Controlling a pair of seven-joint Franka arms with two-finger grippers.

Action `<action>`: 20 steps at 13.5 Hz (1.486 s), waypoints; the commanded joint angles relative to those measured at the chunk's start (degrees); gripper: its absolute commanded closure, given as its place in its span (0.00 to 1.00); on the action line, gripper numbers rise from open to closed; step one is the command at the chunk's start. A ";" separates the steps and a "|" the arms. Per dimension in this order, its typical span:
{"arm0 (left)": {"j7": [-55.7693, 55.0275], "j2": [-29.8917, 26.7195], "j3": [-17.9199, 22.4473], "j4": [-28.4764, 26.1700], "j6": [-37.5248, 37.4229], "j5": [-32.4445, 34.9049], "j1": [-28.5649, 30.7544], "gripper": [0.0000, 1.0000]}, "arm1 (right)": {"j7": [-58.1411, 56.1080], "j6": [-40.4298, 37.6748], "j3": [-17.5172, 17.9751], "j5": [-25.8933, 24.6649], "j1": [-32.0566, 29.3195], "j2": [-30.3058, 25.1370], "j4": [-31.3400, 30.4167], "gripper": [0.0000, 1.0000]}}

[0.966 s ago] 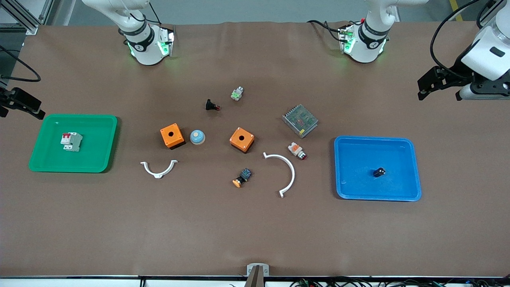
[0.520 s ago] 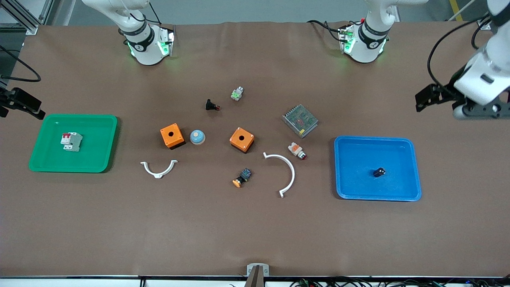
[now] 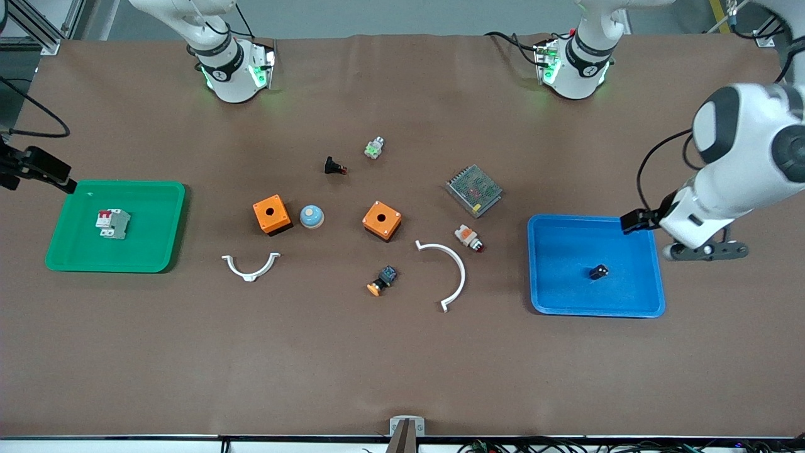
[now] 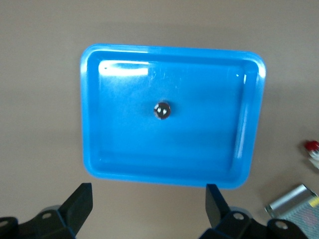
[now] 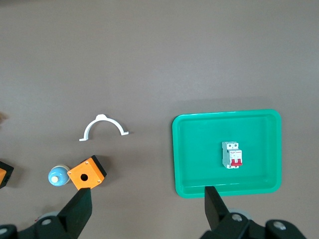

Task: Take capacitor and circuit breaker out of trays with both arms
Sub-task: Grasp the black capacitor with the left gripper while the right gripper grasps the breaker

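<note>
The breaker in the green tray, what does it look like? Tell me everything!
The small white-and-grey block-shaped breaker has red switch levers at one end. It looks like plastic. It lies flat inside the shallow green plastic tray, near the middle, touching only the tray floor. Neither claw holds it. The tray sits at the right arm's end of the table.

Bare floor rings the capacitor (image 3: 599,272) inside the blue tray (image 3: 654,264).
</note>
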 commanded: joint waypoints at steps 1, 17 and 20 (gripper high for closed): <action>1.10 3.66 -0.24 -4.77 9.85 0.80 0.47 0.02 | -0.15 -0.24 0.11 -0.20 0.15 3.82 1.46 0.00; 0.05 18.80 -0.15 -3.37 26.58 0.72 0.56 0.46 | -25.46 29.18 0.20 -2.05 -24.01 16.76 -22.87 0.00; -0.13 19.24 -0.15 -3.03 26.58 0.54 0.56 0.52 | -25.55 38.85 0.20 -1.96 -25.07 16.76 -29.55 0.01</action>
